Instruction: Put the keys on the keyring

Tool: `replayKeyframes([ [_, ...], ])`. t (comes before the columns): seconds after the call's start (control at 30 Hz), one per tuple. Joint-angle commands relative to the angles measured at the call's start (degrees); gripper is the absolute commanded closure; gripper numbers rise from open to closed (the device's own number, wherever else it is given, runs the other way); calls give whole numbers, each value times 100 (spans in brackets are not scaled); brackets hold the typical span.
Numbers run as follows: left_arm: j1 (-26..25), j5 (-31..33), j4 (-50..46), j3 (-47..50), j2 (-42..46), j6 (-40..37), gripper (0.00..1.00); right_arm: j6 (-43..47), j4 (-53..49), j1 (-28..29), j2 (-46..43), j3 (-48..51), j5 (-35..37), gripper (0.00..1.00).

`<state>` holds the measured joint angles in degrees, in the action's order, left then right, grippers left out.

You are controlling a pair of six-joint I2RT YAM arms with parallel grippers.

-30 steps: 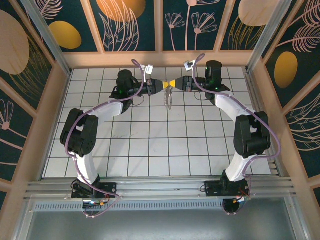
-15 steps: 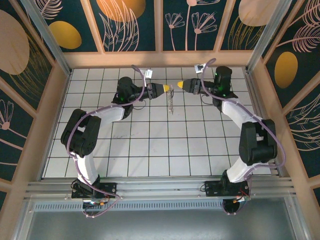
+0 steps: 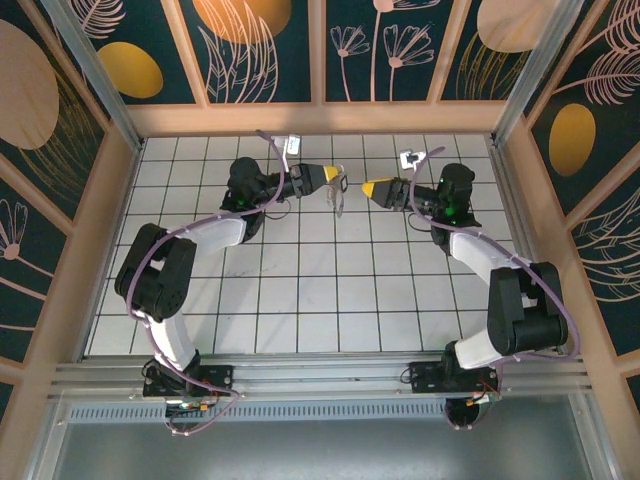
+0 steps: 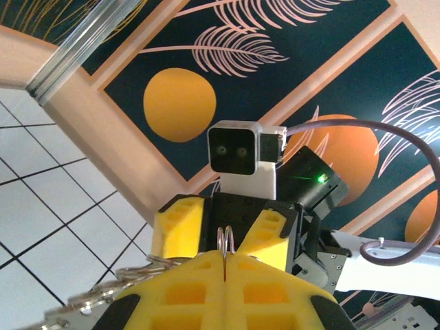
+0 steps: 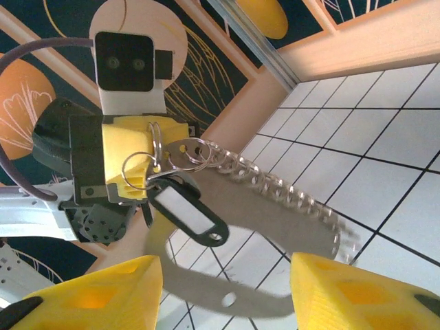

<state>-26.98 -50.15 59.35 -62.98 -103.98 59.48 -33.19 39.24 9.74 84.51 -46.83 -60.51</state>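
The keyring is a flat grey D-shaped loop with several small silvery rings along one edge. It hangs in the air from my left gripper, whose yellow fingers are shut on a small split ring at its top. A key tag, seen as a black oblong with a pale face, dangles from that split ring beside the left gripper. My right gripper stands open just right of the keyring, apart from it and holding nothing, its fingers spread wide.
The white tiled floor lies below both arms. Wooden walls with dark patterned panels close the back and sides. An aluminium rail runs along the near edge by the arm bases.
My right gripper has opened, let go and drawn back to the right. The left gripper keeps the keyring and has shifted slightly left and up.
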Motion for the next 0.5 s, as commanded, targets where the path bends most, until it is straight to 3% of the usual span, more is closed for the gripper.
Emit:
replayKeyframes([
  [0.0,-70,-86,330,-34,208,65,100,87,578,115,-173,10,-206,47],
  [0.47,-235,-206,68,-195,247,-104,100,199,698,373,209,-397,-493,47],
])
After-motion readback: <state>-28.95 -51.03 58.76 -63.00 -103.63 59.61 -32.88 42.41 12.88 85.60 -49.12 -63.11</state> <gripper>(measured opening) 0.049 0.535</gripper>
